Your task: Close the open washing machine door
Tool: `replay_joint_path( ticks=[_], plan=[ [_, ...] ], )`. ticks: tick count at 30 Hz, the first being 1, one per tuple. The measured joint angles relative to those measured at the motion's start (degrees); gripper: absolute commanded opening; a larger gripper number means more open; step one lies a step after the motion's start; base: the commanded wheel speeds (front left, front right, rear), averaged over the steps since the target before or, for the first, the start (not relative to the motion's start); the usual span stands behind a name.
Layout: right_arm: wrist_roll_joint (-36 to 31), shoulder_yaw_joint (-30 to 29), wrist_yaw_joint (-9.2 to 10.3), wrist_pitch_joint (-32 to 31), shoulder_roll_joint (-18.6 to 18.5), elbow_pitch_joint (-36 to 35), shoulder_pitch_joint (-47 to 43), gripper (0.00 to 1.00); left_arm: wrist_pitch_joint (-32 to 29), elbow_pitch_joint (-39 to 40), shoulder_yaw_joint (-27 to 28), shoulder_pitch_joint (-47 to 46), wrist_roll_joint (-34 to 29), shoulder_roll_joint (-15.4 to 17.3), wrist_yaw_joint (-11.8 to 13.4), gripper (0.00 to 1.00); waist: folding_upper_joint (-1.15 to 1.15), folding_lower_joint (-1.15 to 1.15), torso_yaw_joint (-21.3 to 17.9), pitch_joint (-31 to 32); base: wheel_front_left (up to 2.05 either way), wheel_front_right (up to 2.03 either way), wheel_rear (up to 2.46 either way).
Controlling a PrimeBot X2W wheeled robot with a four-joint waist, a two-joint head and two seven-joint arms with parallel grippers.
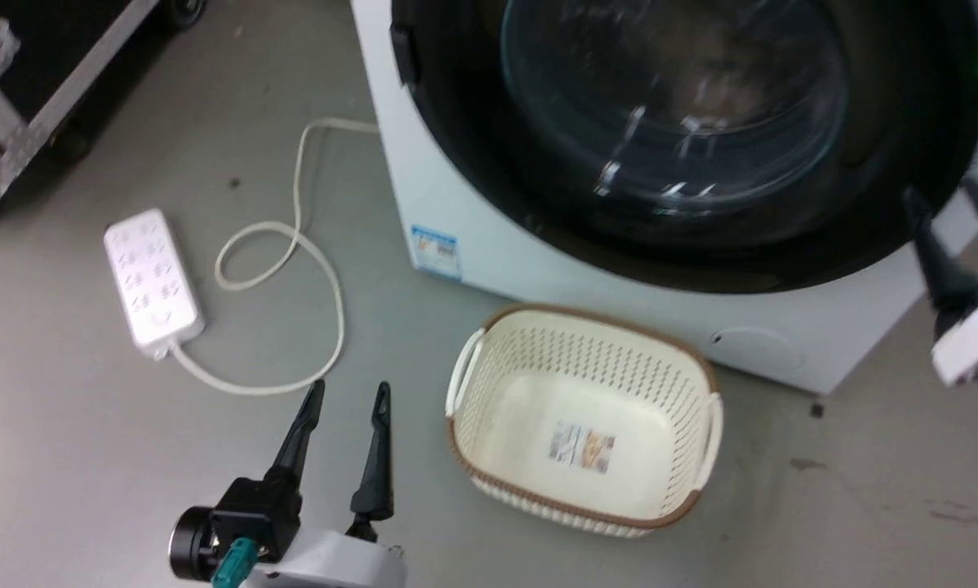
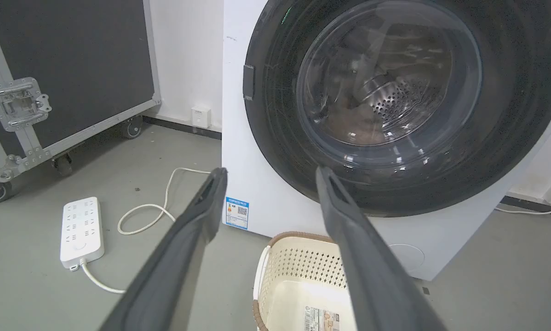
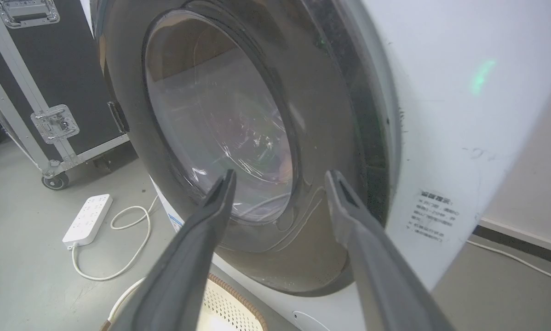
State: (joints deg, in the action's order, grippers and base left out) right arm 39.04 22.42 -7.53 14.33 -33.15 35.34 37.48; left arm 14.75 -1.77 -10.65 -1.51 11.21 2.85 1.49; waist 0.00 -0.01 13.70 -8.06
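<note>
Against the front of the white washing machine point(image 1: 436, 192) the washing machine door point(image 2: 280, 138) lies flat or v. nearly so; can't tell if it's latched. Door = big round glossy black ring, almost as wide as the cabinet, w/ a bulging clear glass bowl in the ctr and a small dark rectangular tab on its edge, at left in the left wrist view. Thru the glass the perforated steel drum point(image 2: 397, 99) shows. Right gripper point(image 3: 280, 177): two long matte dark-grey tapered fingers spread apart, nothing btw them, pointing at the door's lower glass and ring. In the head view its tips sit by the door's lower right rim; contact unclear. Left gripper point(image 1: 349, 390): fingers apart too, empty, well above the smooth grey floor point(image 1: 89, 449), well apart from the door. On the floor just in front of the machine stands a cream plastic basket point(image 1: 489, 384): rounded-rectangular, walls pierced w/ rows of small slots, brown rim band, pale side handles, paper label on its bottom. To the machine's left lies a flat oblong white power strip point(image 1: 153, 282) w/ a pale cable point(image 1: 341, 314) looping across the floor. Farther left is a black flight case point(image 2: 73, 59) w/ metal edging, a recessed metal latch and castors. A small blue sticker point(image 1: 435, 251) sits on the machine's lower front corner.
</note>
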Motion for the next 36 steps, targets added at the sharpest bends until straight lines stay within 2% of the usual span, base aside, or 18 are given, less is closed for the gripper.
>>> replay_joint_path(
  ticks=[3, 5, 6, 7, 8, 9, 10, 11, 12, 13, 14, 15, 19, 26, 27, 36],
  plan=[
    [-1.83, -2.05, 0.00, 0.16, 1.01, -2.42, -3.74, 1.00, 0.00, -0.58, 0.89, 0.73, -0.03, 0.00, -0.80, 1.00, 0.00, 0.00, -1.17, 1.81, 0.00, 0.00, 0.00],
    [-5.87, -9.00, 0.00, 0.25, 4.21, -8.37, -10.15, 1.00, 0.00, -1.22, 2.40, 2.02, -0.18, -0.01, -1.75, 1.00, 0.00, 0.00, -3.26, 4.13, 0.00, 0.00, 0.00],
    [-5.87, -9.00, 0.00, 0.25, 4.21, -8.37, -10.15, 1.00, 0.00, -1.22, 2.40, 2.02, -0.18, -0.01, -1.75, 1.00, 0.00, 0.00, -3.26, 4.13, 0.00, 0.00, 0.00],
    [-10.20, -13.69, 0.00, 0.44, 7.10, -13.37, -15.52, 1.00, 0.00, -1.46, 3.15, 2.79, -0.18, -0.01, -2.26, 1.00, 0.00, -0.01, -4.79, 5.44, 0.00, 0.00, 0.00],
    [-10.20, -13.69, 0.00, 0.44, 7.10, -13.37, -15.52, 1.00, 0.00, -1.46, 3.15, 2.79, -0.18, -0.01, -2.26, 1.00, 0.00, -0.01, -4.79, 5.44, 0.00, 0.00, 0.00],
    [-14.64, -17.40, 0.00, 0.44, 10.56, -17.83, -21.46, 1.00, 0.00, -1.75, 3.97, 3.41, -0.18, -0.01, -2.74, 1.00, 0.00, -0.01, -6.32, 6.52, 0.00, 0.00, 0.00],
    [-14.64, -17.40, 0.00, 0.44, 10.56, -17.83, -21.46, 1.00, 0.00, -1.75, 3.97, 3.41, -0.18, -0.01, -2.74, 1.00, 0.00, -0.01, -6.32, 6.52, 0.00, 0.00, 0.00],
    [-16.55, -18.85, 0.00, 0.44, 12.48, -19.74, -24.24, 1.00, 0.00, -1.98, 4.21, 3.74, -0.20, -0.01, -3.05, 1.00, 0.00, 0.00, -7.02, 6.99, 0.00, 0.00, 0.00],
    [-20.34, -21.45, 0.00, 0.44, 16.17, -23.51, -29.44, 1.00, 0.00, -2.54, 4.36, 4.13, -0.54, -0.02, -3.60, 1.00, 0.00, 0.00, -8.37, 7.78, 0.00, 0.00, 0.00],
    [-20.34, -21.45, 0.00, 0.44, 16.17, -23.51, -29.44, 1.00, 0.00, -2.54, 4.36, 4.13, -0.54, -0.02, -3.60, 1.00, 0.00, 0.00, -8.37, 7.78, 0.00, 0.00, 0.00],
    [-26.16, -25.74, 0.00, 0.44, 22.61, -29.87, -37.17, 1.00, 0.00, -3.13, 4.66, 4.19, -1.21, -0.02, -3.88, 1.00, 0.00, 0.00, -10.38, 8.78, 0.00, 0.00, 0.00],
    [-26.16, -25.74, 0.00, 0.44, 22.61, -29.87, -37.17, 1.00, 0.00, -3.13, 4.66, 4.19, -1.21, -0.02, -3.88, 1.00, 0.00, 0.00, -10.38, 8.78, 0.00, 0.00, 0.00],
    [-31.33, -26.57, 0.00, 0.44, 27.16, -31.85, -43.17, 1.00, 0.00, -4.93, 4.58, 4.64, -2.52, -0.02, -4.17, 1.00, 0.00, 0.01, -12.00, 9.30, 0.00, 0.00, 0.00],
    [-33.45, -25.69, 0.00, 0.44, 28.59, -31.45, -44.55, 1.00, -0.02, -6.31, 4.41, 4.83, -2.61, -0.03, -4.17, 1.00, 0.00, 0.01, -12.32, 9.41, 0.00, 0.00, 0.00],
    [-33.45, -25.69, 0.00, 0.44, 28.59, -31.45, -44.55, 0.00, -0.02, -6.31, 4.41, 4.83, -2.61, -0.03, -4.17, 0.00, 0.00, 0.01, -12.32, 9.41, 0.00, 0.00, 0.00],
    [-33.45, -25.66, 0.00, -0.19, 28.58, -31.48, -44.48, 0.00, -0.68, -6.10, 4.48, 4.82, -2.57, -0.03, -4.17, 0.00, 0.00, 0.01, -12.42, 9.34, 0.00, 0.00, 0.00]
  ],
)
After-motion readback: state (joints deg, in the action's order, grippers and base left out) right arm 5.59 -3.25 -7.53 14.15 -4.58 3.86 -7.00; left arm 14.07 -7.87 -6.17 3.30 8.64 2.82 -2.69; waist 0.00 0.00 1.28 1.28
